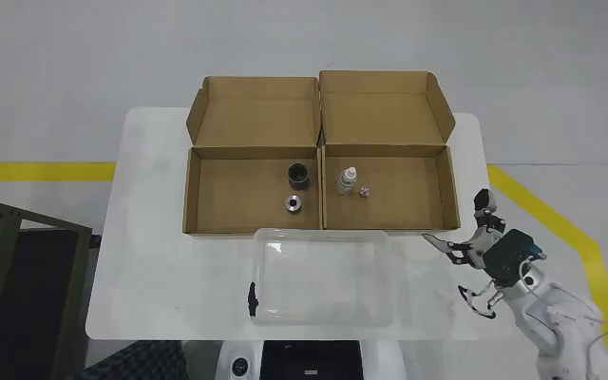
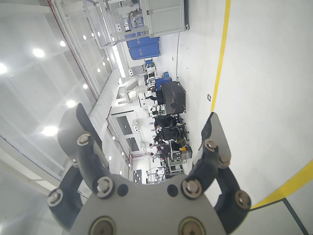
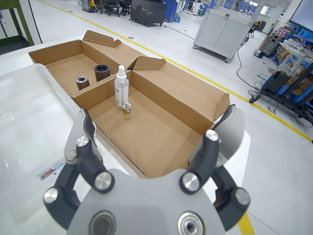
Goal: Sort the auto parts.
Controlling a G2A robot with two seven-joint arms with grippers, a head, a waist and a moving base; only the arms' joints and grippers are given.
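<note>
Closest to the robot, a small black part (image 1: 253, 299) lies on the white table (image 1: 152, 237), by the near left corner of a clear plastic tray (image 1: 323, 285). It is too small to identify, but is probably a light clip that needs a pinch across its narrow body. The right gripper (image 3: 158, 110) hovers off the tray's right end, jaws spread wide and holding nothing. The left gripper (image 2: 146, 110) is likewise wide open and empty, aimed out at the room.

Beyond the tray sit two open cardboard boxes side by side. The left box (image 1: 228, 195) holds a short metal bushing (image 1: 293, 202) and a taller dark cylinder (image 1: 298, 175) — both rigid, likely heavy and smooth, best gripped across their round sides. The right box (image 1: 408, 195) holds an upright spray bottle (image 1: 347, 180) — light and easily tipped — with a small brass-coloured fitting (image 1: 366, 191) just beside it.
</note>
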